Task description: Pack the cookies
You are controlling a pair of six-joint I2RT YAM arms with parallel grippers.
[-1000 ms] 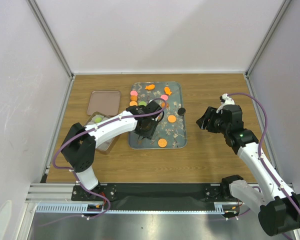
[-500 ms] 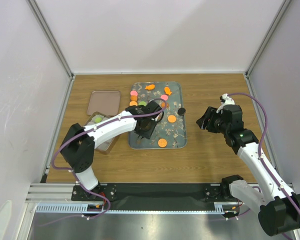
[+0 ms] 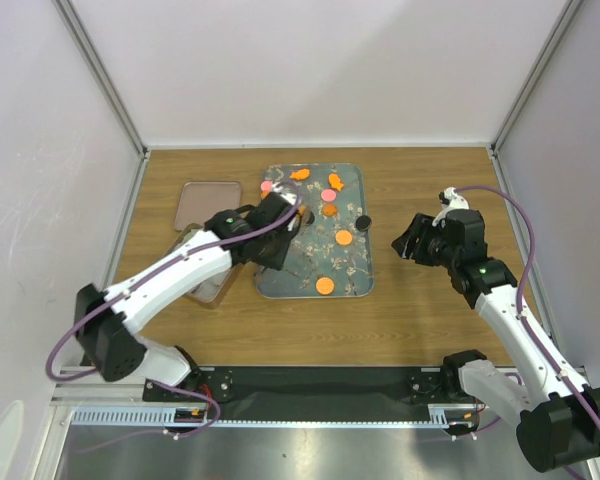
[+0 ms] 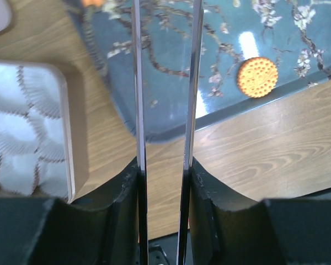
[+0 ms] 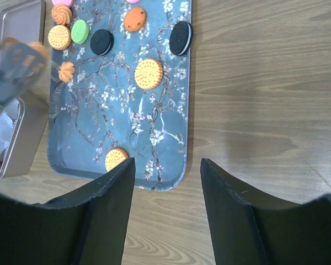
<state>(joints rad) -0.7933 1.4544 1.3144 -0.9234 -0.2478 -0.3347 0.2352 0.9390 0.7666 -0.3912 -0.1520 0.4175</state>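
Observation:
Cookies lie scattered on the blue floral tray (image 3: 352, 268): orange discs (image 3: 345, 238), pink ones (image 3: 330, 195), fish shapes (image 3: 300, 174) and a black one (image 3: 363, 221) at the tray's right rim. The right wrist view shows biscuits (image 5: 149, 73), a green disc (image 5: 80, 31) and a black disc (image 5: 102, 41). My left gripper (image 3: 290, 203) carries long metal tong blades (image 4: 164, 33). It is blurred over the tray's left edge, with an orange cookie (image 5: 38, 49) at its tips. My right gripper (image 3: 408, 243) is open and empty, right of the tray (image 5: 166, 161).
A square metal tin (image 3: 216, 286) lined with white paper cups (image 4: 22, 132) stands left of the tray. Its brownish-pink lid (image 3: 208, 203) lies behind it. White walls close off the table at left, back and right.
My left arm has swung back and left, from the tray's middle to its left edge near the tin, its tongs lifted. The right arm has not moved.

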